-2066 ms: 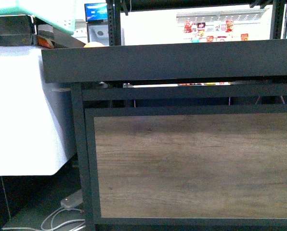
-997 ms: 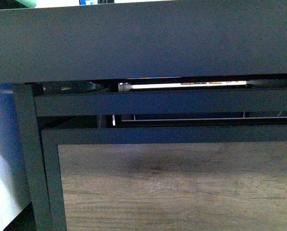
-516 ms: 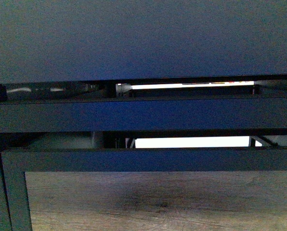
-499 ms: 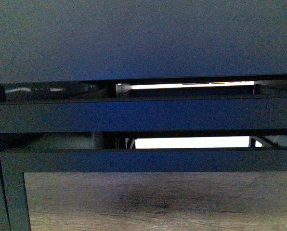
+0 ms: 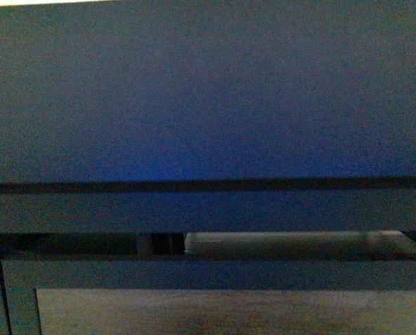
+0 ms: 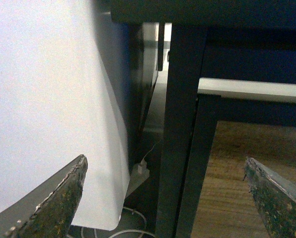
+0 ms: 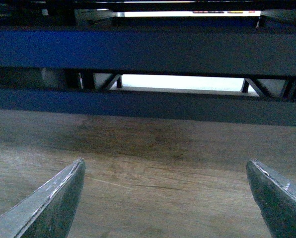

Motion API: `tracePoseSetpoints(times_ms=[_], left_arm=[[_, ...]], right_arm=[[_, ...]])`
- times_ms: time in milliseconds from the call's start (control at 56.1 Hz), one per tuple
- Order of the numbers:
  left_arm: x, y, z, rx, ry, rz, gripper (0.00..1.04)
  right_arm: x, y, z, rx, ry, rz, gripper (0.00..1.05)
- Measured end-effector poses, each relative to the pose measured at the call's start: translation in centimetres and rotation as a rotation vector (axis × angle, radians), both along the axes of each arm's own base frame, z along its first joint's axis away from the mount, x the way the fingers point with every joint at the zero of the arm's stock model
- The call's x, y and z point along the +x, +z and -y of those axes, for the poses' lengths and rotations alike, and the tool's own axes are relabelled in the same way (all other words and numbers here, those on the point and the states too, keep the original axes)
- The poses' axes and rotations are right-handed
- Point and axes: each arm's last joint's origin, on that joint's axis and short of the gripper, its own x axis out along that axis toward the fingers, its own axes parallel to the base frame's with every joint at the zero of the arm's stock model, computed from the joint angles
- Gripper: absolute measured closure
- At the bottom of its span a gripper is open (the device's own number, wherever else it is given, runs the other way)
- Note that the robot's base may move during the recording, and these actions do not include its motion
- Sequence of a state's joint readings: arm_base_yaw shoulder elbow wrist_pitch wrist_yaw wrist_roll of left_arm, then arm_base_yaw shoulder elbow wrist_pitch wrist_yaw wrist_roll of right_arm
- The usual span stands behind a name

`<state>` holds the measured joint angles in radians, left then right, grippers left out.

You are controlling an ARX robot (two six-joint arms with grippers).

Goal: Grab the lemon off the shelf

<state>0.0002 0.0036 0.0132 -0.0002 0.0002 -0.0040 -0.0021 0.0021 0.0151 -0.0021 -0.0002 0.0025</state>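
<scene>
Front view: the shelf [image 5: 208, 105] is filling the frame; the lemon's place cannot be told.
Left wrist view: left hand [image 6: 164, 162] is gaping wide, empty, facing the shelf's post [image 6: 180, 124].
Right wrist view: right hand [image 7: 165, 163] is gaping wide, empty, facing the wood panel [image 7: 153, 193].

Shelf tray [image 5: 208, 91] above lower panel [image 5: 229, 313]

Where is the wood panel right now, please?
The panel fills the bottom of the front view, under the black rails; the right gripper faces it.
</scene>
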Motion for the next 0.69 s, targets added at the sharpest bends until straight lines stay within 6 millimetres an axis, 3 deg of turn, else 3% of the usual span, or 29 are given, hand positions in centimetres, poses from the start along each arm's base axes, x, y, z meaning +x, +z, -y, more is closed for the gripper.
tracePoseSetpoints(times_ms=[695], left_arm=[[0.00, 0.00, 0.00, 0.000, 0.000, 0.000, 0.08]], right_arm=[[0.00, 0.00, 0.00, 0.000, 0.000, 0.000, 0.07]])
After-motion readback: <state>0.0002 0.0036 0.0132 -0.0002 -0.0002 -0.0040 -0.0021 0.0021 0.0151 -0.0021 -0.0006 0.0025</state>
